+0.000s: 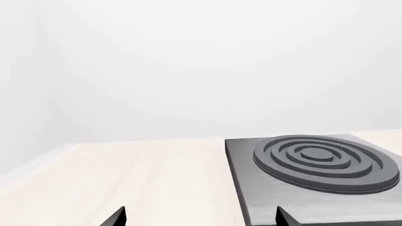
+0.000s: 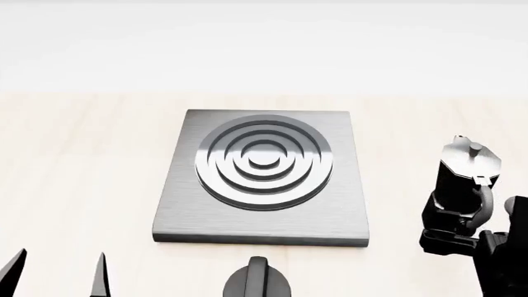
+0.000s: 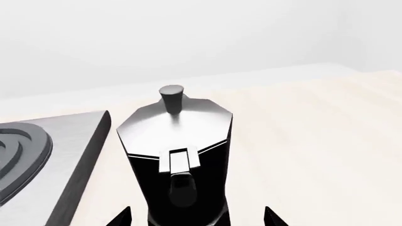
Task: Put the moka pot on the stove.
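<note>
Item one: stove [image 2: 262, 179], a flat square brushed-grey plate with a raised concentric ring burner [image 2: 264, 161], lying on a pale wooden table [image 2: 83, 167]; burner bare. Item two: moka pot [image 2: 464, 179], glossy black, faceted, narrow-waisted, silver lid [image 3: 176, 125] with a small knob [image 3: 171, 94], standing upright on the table just off the stove's right edge, near but not touching it. Item three: right gripper [image 3: 197, 219], in front of the pot on the side away from the stove's far edge; jaws spread wide either side of the curved handle [image 3: 182, 186], holding nothing (contact with the handle cannot be told). Item four: left gripper [image 2: 58, 272], near the stove's front left corner, jaws parted and empty. Item five: a squat black round knob [image 2: 257, 281], just in front of the stove's front edge. Handling note, by judgement: the pot looks rigid, fairly heavy for its size, and slick on its facets; tall and narrow, it may tip if nudged. Best hold is probably the handle or the waist, kept upright in transfer.
</note>
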